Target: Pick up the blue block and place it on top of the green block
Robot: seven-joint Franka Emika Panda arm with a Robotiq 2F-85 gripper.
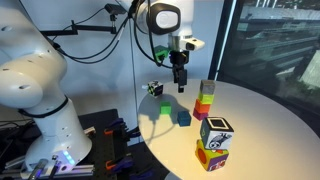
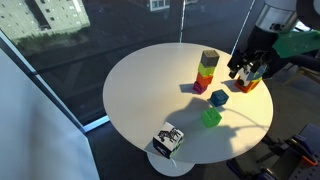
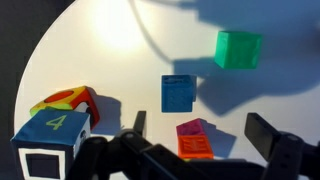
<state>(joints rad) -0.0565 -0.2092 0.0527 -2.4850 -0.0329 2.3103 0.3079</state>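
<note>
The tool [image 1: 180, 82] hangs above the round white surface [image 1: 262, 128] with its fingers spread wide and nothing between them. The wrist view shows this best: the two dark fingers [image 3: 272, 138] stand well apart at the lower edge of the frame. It touches none of the blocks.

The blue block [image 3: 179, 93] rests flat on the surface, below the tool and a little ahead of the open fingers, roughly on the line between them. In both exterior views it sits apart from the tool, lower down and clear of the fingertips [image 1: 183, 117] [image 2: 218, 98].

The green block [image 3: 237, 48] lies farther ahead of the tool than the blue one and off toward one finger's side. It too rests on the surface, near the blue block but not touching it. In an exterior view the two sit side by side under the tool [image 1: 163, 112]; in an exterior view the green one [image 2: 211, 118] is the farther of the pair from the tool.

A block tower [image 1: 205, 100] of stacked colours stands upright just beside the tool's line of descent. In the wrist view its pink and orange part [image 3: 193, 140] shows between the fingers. The larger patterned cubes [image 3: 50, 135] — one face bears a 4 — sit off to one side of the tool. A black-and-white cube [image 1: 154, 88] sits well away, near the surface's rim.
</note>
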